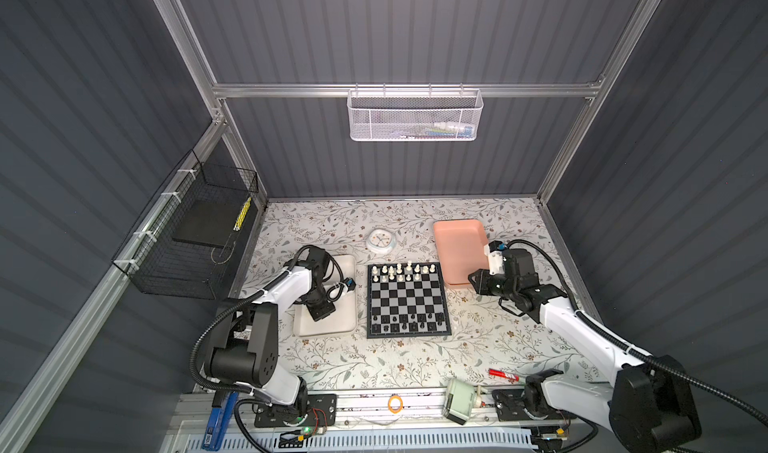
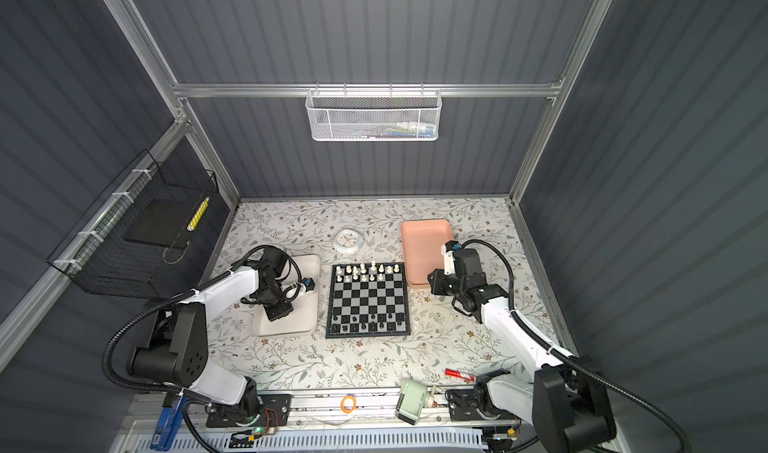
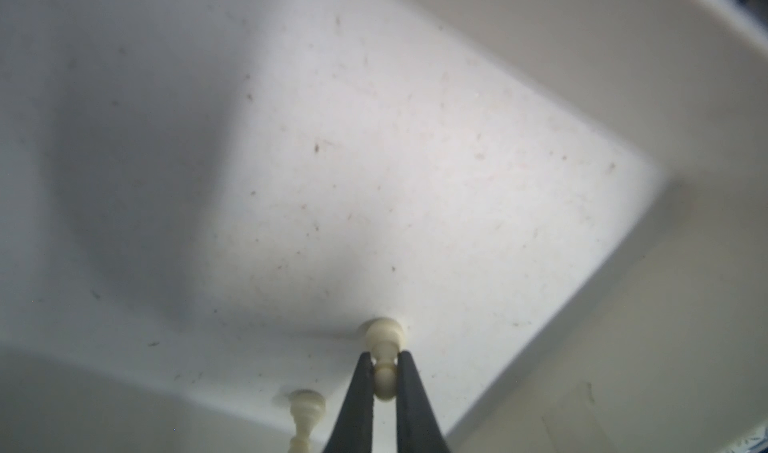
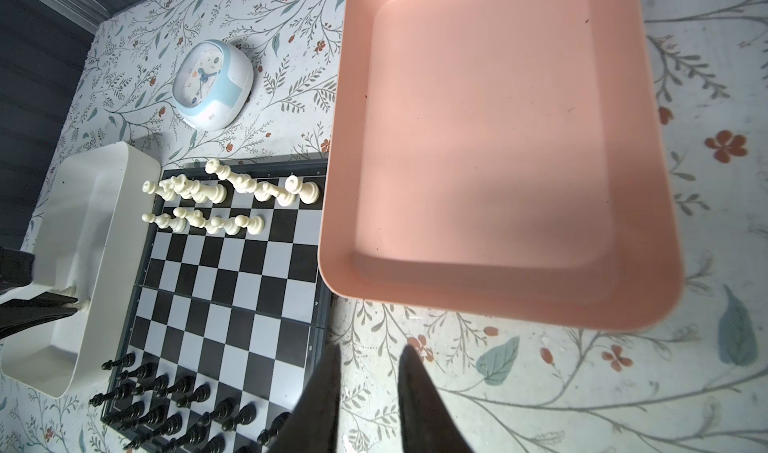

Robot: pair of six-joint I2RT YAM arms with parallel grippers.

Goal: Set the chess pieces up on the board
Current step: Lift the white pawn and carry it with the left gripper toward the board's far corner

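We have the left gripper point(image 3: 384, 382) pinched on a cream pawn point(image 3: 383, 349) in the white tray point(image 3: 623, 77), its dark fingers point(image 3: 360, 392) clamping the neck just under the head, base still on the tray floor. To do this well we should lift straight up and clear the tray wall before swinging right toward the board point(image 1: 408, 299), keeping away from the second cream pawn point(image 3: 306, 413) just beside the fingers. The far pawn row seems to lack pieces at its right end, though the top views are too small to be sure. The right gripper point(image 4: 368, 365) hangs narrowly parted and empty, just right of the board beside the pink tray point(image 4: 490, 301).
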